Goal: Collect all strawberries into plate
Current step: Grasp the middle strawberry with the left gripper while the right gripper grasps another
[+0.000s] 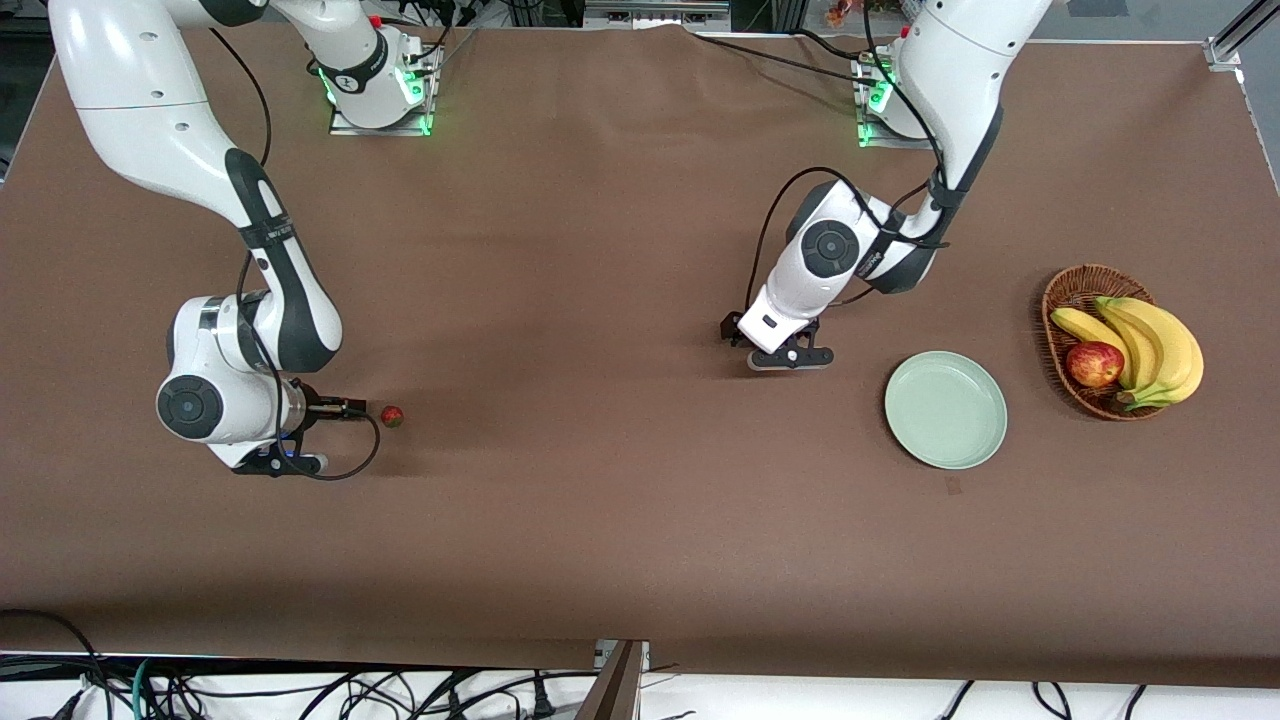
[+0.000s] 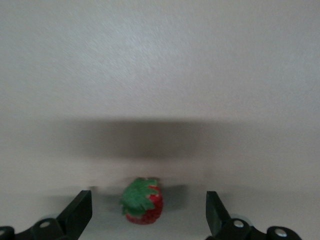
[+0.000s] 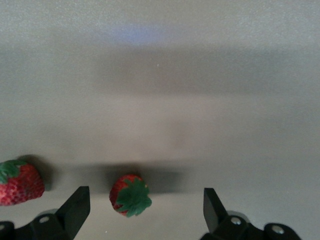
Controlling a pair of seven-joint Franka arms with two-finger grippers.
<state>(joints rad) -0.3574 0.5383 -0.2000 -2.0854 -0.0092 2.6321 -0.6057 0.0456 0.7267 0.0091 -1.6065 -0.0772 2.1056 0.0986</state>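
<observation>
- In the lower left of the front view I have the right gripper (image 1: 300, 440) low over the table, jaws spread wide. Its wrist view shows one strawberry (image 3: 130, 195) between the fingers (image 3: 75, 207), off centre toward one of them, with a second strawberry (image 3: 19, 182) just outside them.
- The front view shows only one of those berries (image 1: 392, 416), just beside that gripper.
- At mid-frame the left gripper (image 1: 790, 358) is down near the table, jaws also open, and a third strawberry (image 2: 143, 201) lies between its fingers (image 2: 77, 214).
- Right of centre sits the plate (image 1: 946, 410), bare, with nothing collected yet.
- I judge that both arms are at the grasp step. Next I need to centre, close gently on the berries, lift, and carry them to the plate.
</observation>
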